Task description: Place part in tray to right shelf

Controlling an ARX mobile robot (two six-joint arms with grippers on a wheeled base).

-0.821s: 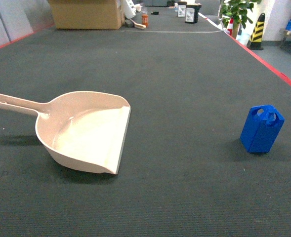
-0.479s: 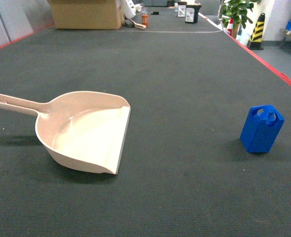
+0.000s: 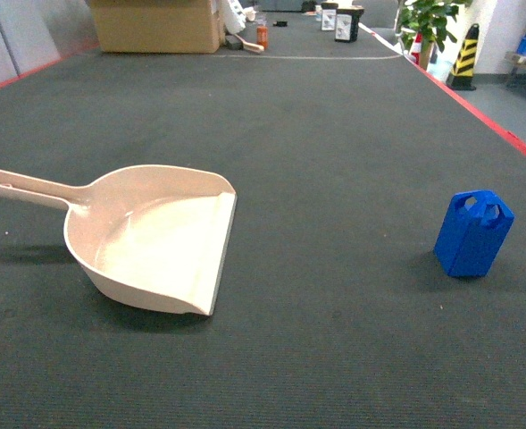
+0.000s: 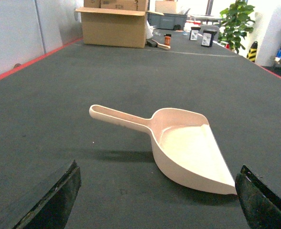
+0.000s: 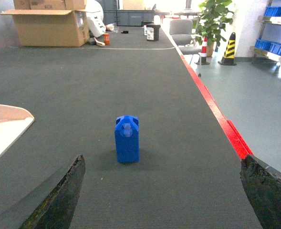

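The cream tray (image 3: 155,237) lies on the dark carpeted surface at the left of the head view, its handle pointing left and its wide lip facing right. The small blue part (image 3: 473,232) stands upright far to the right. In the left wrist view the tray (image 4: 188,148) lies ahead of my open left gripper (image 4: 159,200), nothing between the fingers. In the right wrist view the part (image 5: 127,139) stands ahead and left of centre of my open, empty right gripper (image 5: 164,195). Neither gripper shows in the head view. The shelf is in view at the far right.
A red strip (image 5: 216,114) marks the surface's right edge, with bare floor beyond. A cardboard box (image 3: 155,24) stands at the far end. A potted plant (image 3: 428,22) and a striped cone (image 3: 464,55) stand off to the right.
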